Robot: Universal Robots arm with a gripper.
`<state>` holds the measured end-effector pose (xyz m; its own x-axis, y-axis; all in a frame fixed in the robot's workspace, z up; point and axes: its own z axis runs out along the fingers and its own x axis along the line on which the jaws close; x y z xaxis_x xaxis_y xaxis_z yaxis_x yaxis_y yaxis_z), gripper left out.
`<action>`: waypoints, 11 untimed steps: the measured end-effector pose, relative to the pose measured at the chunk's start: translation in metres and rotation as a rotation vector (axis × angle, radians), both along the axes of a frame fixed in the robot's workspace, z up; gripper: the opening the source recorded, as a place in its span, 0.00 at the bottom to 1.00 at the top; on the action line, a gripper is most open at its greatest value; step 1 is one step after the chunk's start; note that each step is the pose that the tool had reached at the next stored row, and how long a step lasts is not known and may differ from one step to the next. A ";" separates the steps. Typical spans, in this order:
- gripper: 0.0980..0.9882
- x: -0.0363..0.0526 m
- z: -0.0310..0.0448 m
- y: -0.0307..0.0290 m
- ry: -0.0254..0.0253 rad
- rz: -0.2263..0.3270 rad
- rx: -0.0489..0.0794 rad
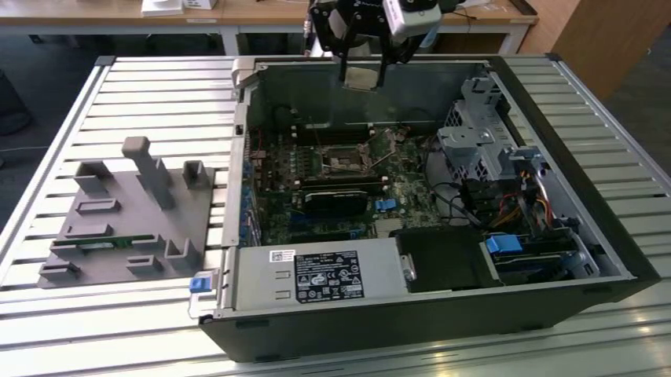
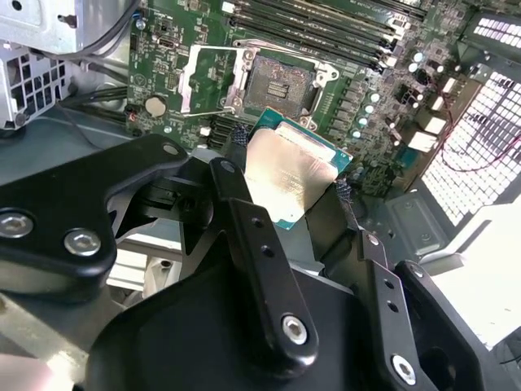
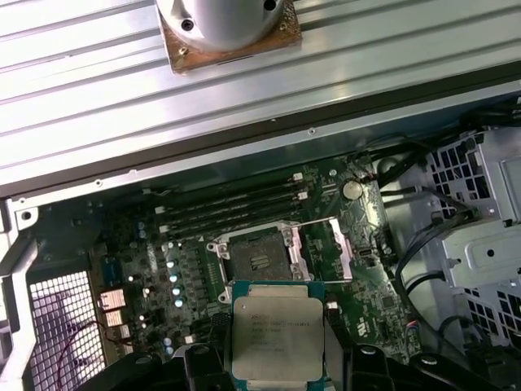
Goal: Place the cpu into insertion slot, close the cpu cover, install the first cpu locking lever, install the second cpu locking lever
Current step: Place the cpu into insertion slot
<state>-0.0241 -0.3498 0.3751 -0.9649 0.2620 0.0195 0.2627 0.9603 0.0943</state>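
- Your end effector is clamped on the cpu, held above the computer case, well apart from the insertion slot.
- The cpu cover lies flipped open beside that slot.
- The cpu hides most of both fingertips; the locking levers can be made out.
- The case sits on a slatted metal tabletop, with a grey fixture at the exterior view's left.

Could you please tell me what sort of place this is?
Probably a robotics lab workbench: an open computer case sits on a slatted metal table, a grey parts fixture lies beside it, and the gripper holds the cpu above it.
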 end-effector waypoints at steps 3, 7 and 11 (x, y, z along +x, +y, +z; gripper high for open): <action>0.50 0.0000 0.0000 0.0000 0.0000 -0.011 0.000; 0.50 0.0000 -0.0001 0.0000 0.0000 -0.025 0.000; 0.50 0.0000 -0.0002 0.0000 0.0000 -0.039 0.000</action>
